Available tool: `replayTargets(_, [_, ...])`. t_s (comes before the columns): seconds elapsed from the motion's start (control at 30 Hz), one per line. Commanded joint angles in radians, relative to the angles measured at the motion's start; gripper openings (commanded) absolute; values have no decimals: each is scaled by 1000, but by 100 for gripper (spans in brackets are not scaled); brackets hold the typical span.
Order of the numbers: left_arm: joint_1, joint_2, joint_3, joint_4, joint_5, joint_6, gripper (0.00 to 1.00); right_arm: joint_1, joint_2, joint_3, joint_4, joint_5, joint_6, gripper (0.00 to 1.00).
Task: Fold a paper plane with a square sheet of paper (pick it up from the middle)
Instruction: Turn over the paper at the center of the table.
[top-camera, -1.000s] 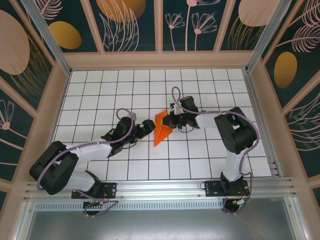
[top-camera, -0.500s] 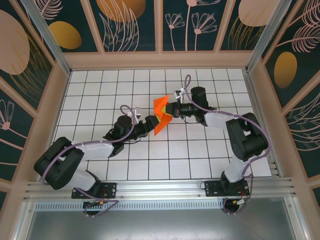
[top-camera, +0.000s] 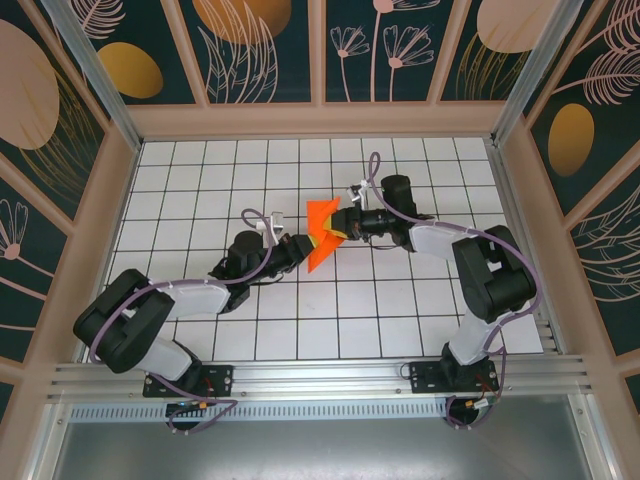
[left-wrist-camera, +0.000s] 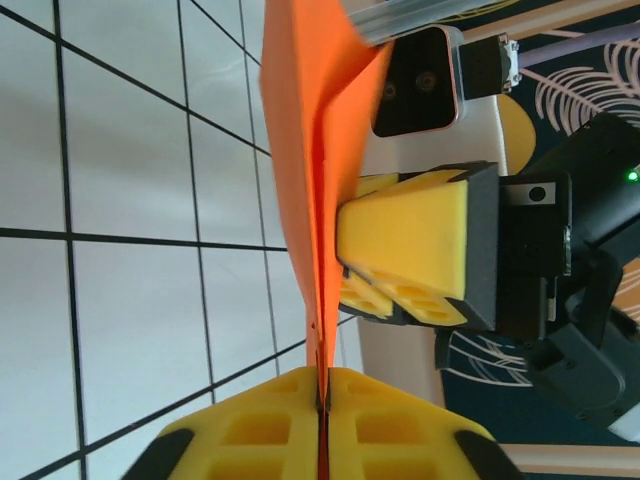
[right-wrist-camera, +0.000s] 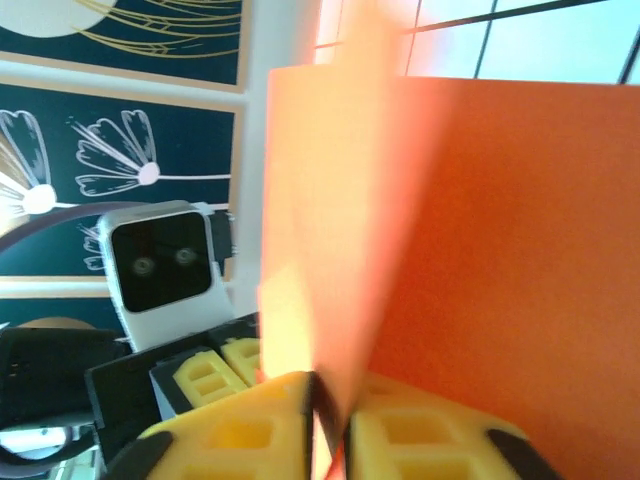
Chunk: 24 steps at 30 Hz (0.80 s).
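While the orange sheet (top-camera: 322, 236) hangs above the middle of the desk (top-camera: 420, 310) between the two arms, I read this as a hand-over partway through the folding. The sheet is already creased into a pointed, layered shape, though not a finished dart. The left gripper (left-wrist-camera: 322, 400) has its jaws clenched on the sheet's lower edge; in the left wrist view the yellow pads meet flat with the paper in the seam. The right gripper (right-wrist-camera: 325, 405) sits on the right side of the fold, its pads close together around the paper with a thin dark gap between them — I cannot tell whether it is pinching or has let go. Next, I judge, the right arm must come free and back off to the right without dragging the fold, so the left can lay the sheet down for the next crease. The paper is thin — a sideways pull could skew it.
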<state>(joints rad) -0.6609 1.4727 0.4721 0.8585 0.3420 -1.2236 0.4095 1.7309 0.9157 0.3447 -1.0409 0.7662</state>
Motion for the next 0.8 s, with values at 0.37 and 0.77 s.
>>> replayTargets(0.37, [3,-78,408,-1152,-574,397,7,-60,-225,-13,-335,544,-261,70])
replayTargets(0.77, [-104,288,820,-1663,-992,393,12,-60,-360,-127,-253,680,-270,84])
